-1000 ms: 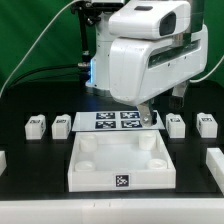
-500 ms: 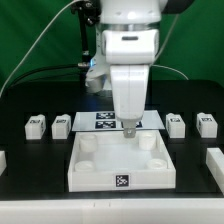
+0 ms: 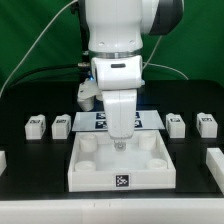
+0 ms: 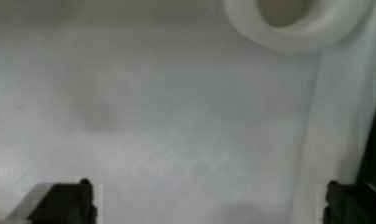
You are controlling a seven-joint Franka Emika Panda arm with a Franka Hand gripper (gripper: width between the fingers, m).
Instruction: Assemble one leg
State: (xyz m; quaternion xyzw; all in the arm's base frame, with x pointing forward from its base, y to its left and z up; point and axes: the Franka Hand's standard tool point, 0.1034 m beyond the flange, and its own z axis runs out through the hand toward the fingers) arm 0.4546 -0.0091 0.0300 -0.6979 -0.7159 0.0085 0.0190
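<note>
Two legs (image 3: 37, 125) (image 3: 61, 124) stand on the black table at the exterior view's left, and two more (image 3: 176, 123) (image 3: 207, 123) at its right. Each is a small white block with a tag. My gripper (image 3: 120, 143) hangs over the back part of the large white tray-like piece (image 3: 120, 178), apart from every leg. In the wrist view the gripper (image 4: 211, 205) is open and empty. Its dark fingertips (image 4: 64, 203) stand wide apart over the tray's white floor, with a round socket (image 4: 291, 25) ahead of them.
The marker board (image 3: 155, 119) lies behind the tray, partly hidden by the arm. White blocks show at the left edge (image 3: 3, 160) and right edge (image 3: 214, 160) of the exterior view. A cable runs behind the arm.
The arm has swung toward the exterior view's left and the gripper has come forward from over the marker board to over the tray-like piece. The legs have not moved.
</note>
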